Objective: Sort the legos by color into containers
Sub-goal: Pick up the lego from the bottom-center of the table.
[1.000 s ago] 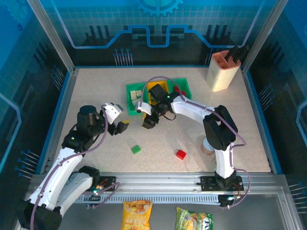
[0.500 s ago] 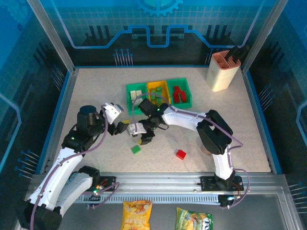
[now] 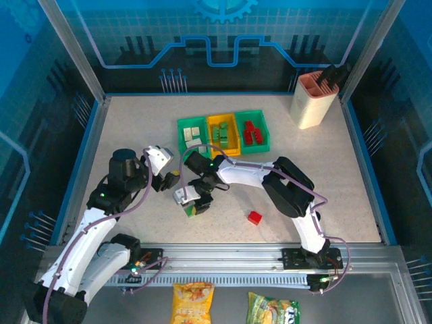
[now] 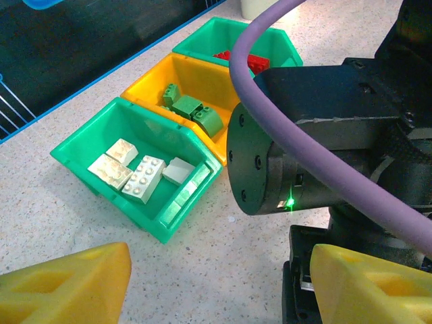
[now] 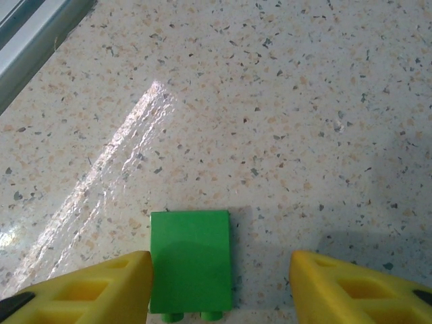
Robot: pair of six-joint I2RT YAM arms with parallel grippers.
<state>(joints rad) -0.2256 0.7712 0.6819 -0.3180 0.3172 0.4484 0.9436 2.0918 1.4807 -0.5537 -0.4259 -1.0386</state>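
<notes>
Green brick: lying flat on the speckled desk, studs pointing toward the camera edge, sitting between the right hand's yellow fingers. It is right up against one finger, with a clear gap to the other.
Right hand: hanging low over that brick, jaws standing apart on either side of it and not squeezing it.
Left hand: hovering above the desk with its jaws spread wide and nothing sitting between them.
Right arm: its black wrist is crossing just in front of the left hand, a green light glowing on it.
Red brick: lying alone on the desk, well apart from the green brick, toward the right arm's side.
Left bin: green, holding the cream bricks.
Yellow bin: sitting in the middle of the row, touching its neighbours and holding green bricks.
Right bin: green, showing red bricks inside, partly hidden behind the arm.
Holder: cream with a pink rim, standing upright at the far right corner, well away from the bins.
Bags: two snack packs lying below the arms' rail.
</notes>
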